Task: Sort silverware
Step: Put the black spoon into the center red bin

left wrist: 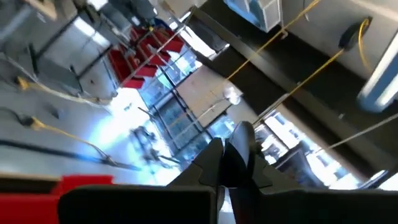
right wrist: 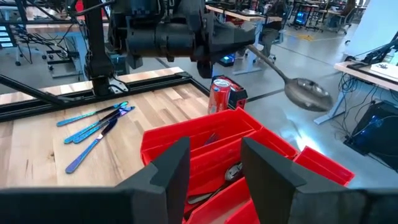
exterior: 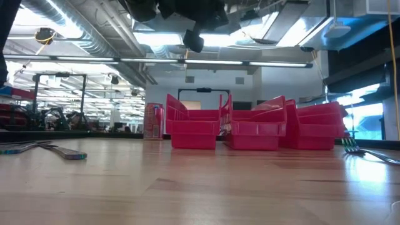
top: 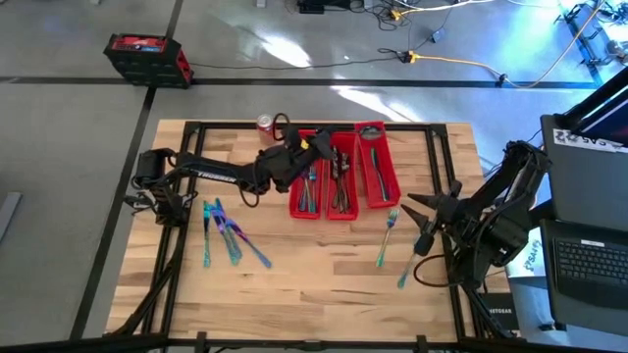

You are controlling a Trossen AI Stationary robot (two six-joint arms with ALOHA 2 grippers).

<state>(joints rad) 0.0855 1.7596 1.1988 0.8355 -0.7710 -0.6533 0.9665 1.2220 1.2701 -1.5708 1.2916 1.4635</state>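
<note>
left gripper (right wrist: 239, 46) raised above the red bins (top: 343, 172), fingers clamped tight on the handle of a dark spoon (right wrist: 306, 92), bowl of the spoon sticking out into the air over the back end of the right bin. right gripper (top: 424, 211) parked at the right side of the table (top: 314, 284), fingers (right wrist: 171, 168) held partly apart with nothing between them, pointed toward the bins.

three red bins side by side at the back middle of the table, each holding some cutlery: teal pieces (top: 308, 186) in the left one, darker pieces (top: 340, 181) in the middle one. red soda can (top: 265, 124) just beyond the left bin. loose cluster of teal and purple pieces (top: 228, 233) lying on the wood left of the bins. a fork (top: 387, 233) and one more teal piece (top: 402, 277) lying right of the bins, near the right gripper.
</note>
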